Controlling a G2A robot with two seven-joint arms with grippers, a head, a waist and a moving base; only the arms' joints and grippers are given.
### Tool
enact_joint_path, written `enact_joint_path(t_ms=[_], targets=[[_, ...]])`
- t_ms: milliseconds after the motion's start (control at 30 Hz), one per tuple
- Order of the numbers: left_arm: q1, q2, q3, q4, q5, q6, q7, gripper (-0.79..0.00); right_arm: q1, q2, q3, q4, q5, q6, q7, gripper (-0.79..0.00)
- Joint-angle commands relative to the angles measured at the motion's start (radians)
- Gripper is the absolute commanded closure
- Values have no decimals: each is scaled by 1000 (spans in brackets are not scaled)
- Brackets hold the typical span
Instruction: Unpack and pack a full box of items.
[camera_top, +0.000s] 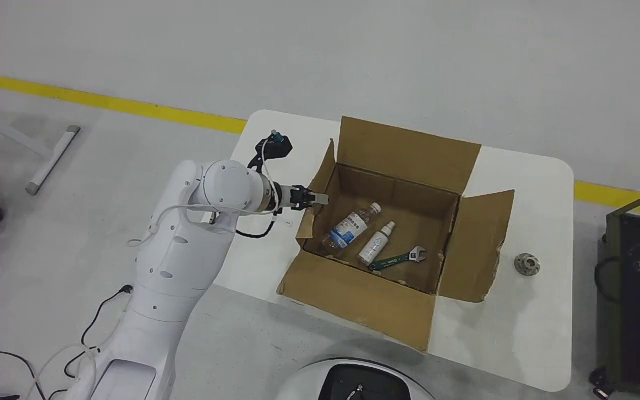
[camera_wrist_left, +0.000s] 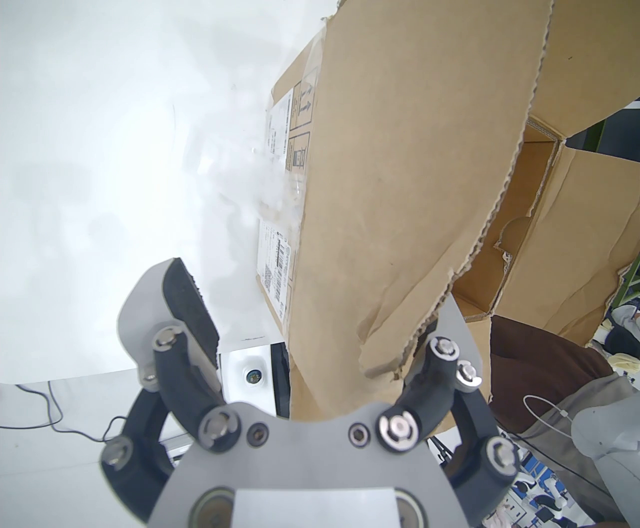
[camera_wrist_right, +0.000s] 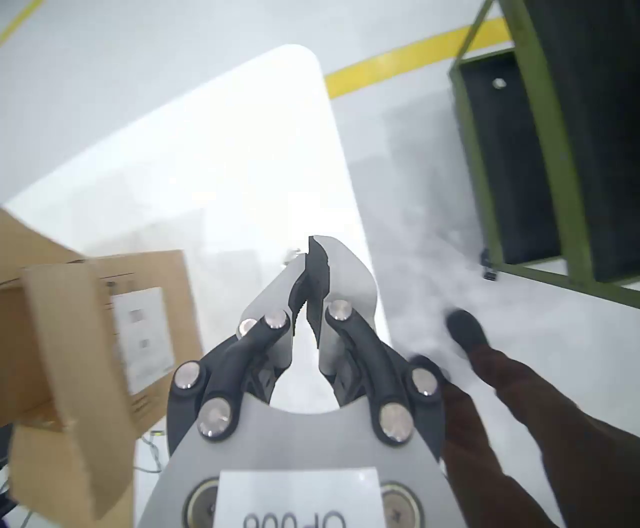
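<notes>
Apparently mid-unpacking, with left gripper (camera_wrist_left: 317, 310) open astride a side flap (camera_wrist_left: 400, 175) of the box (camera_top: 355, 295) on the table (camera_top: 520, 330), bottles (camera_top: 350, 228) and wrench (camera_top: 400, 260) inside, right gripper (camera_wrist_right: 306, 270) closed; next, clear flap, reach in.

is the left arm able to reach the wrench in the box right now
Probably, after lifting: the left end effector is open around the side flap, outside the box, and nothing covers the wrench.

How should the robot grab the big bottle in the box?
Probably from straight above, fingers across the middle of the bottle. It lies on its side on the floor of the box, and the walls block a sideways reach. Mind the spray bottle close beside it.
</notes>
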Motion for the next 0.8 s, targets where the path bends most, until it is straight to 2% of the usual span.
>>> enact_joint_path(t_ms=[0,67,167,467,500,567,600,633,667,700,733,767], targets=[[0,0,0,0,0,0,0,-785,-29,2,-56,11,-66,-11,11,0],[0,0,0,0,0,0,0,-785,-17,4,-126,34,-109,-6,7,0],[0,0,0,0,0,0,0,-785,53,2,-252,92,-77,13,-12,0],[0,0,0,0,0,0,0,-785,63,1,-265,99,-76,16,-16,0],[0,0,0,0,0,0,0,-785,63,1,-265,99,-76,16,-16,-37],[0,0,0,0,0,0,0,-785,39,1,-280,92,-111,-25,-50,-194],[0,0,0,0,0,0,0,-785,30,1,-287,93,-138,-32,-51,-194],[0,0,0,0,0,0,0,-785,35,1,-301,103,-158,-30,-49,-240],[0,0,0,0,0,0,0,-785,52,0,-317,118,-152,-25,-41,-363],[0,0,0,0,0,0,0,-785,74,0,-338,136,-154,-34,-34,-677],[0,0,0,0,0,0,0,-785,100,2,-364,158,-171,-44,-25,-785],[0,0,0,0,0,0,0,-785,130,2,-389,175,-188,-48,-18,-785]])
